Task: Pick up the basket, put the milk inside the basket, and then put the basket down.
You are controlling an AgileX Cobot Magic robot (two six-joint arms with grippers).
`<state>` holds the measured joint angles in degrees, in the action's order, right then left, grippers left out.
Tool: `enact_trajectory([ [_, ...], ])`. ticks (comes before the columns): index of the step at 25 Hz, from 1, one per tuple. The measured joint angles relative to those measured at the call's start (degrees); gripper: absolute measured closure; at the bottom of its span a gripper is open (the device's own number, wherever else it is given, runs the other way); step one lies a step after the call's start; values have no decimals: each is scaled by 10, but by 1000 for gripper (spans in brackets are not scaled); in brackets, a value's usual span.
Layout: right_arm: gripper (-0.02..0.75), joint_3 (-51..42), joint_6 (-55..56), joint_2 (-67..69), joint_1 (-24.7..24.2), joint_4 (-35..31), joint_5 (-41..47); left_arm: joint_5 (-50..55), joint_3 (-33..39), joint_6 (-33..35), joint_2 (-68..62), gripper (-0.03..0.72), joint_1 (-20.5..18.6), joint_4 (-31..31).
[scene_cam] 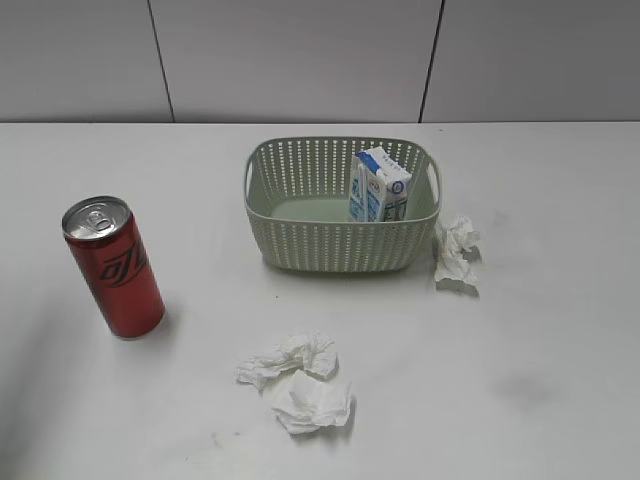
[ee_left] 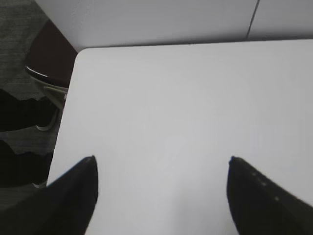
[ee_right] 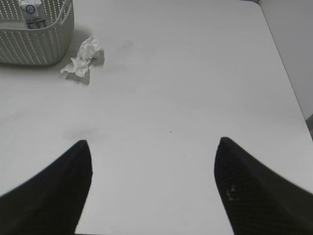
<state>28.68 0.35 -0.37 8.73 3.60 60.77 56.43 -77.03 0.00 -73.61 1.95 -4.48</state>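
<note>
The pale sage-green basket [scene_cam: 300,243] stands on the white table at centre back. The white and blue milk carton [scene_cam: 379,185] stands upright inside it, at its right end. Both also show at the top left of the right wrist view: the basket [ee_right: 44,41] and the milk [ee_right: 32,11]. My left gripper [ee_left: 161,161] is open and empty over bare table near its far left corner. My right gripper [ee_right: 152,143] is open and empty over bare table, well to the right of the basket. Neither gripper shows in the exterior view.
A red soda can [scene_cam: 113,266] stands at the left. Crumpled tissues [scene_cam: 298,382] lie in front of the basket. Another crumpled tissue [scene_cam: 456,253] lies at the basket's right end; it shows in the right wrist view too [ee_right: 82,58]. A chair [ee_left: 46,63] stands beyond the table's left edge.
</note>
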Motion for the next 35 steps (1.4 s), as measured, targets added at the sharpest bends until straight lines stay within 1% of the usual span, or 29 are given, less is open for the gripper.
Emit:
enact_trajectory([
  [5, 146, 0, 0, 0, 0, -1, 0, -2, 119, 7, 120, 69, 0, 33],
  [11, 146, 0, -4, 0, 0, -1, 0, -1, 263, 16, 257, 72, 0, 38],
  [15, 146, 0, -4, 0, 0, -1, -1, 6, 344, 17, 350, 81, 0, 51],
  [17, 146, 0, -4, 0, 0, -1, -2, 14, 373, 17, 399, 86, 0, 55],
  [24, 146, 0, -4, 0, 0, -1, -2, 62, 434, 17, 536, 95, 0, 55],
  [35, 146, 0, -4, 0, 0, -1, -4, 50, 477, 17, 716, 95, 0, 45],
])
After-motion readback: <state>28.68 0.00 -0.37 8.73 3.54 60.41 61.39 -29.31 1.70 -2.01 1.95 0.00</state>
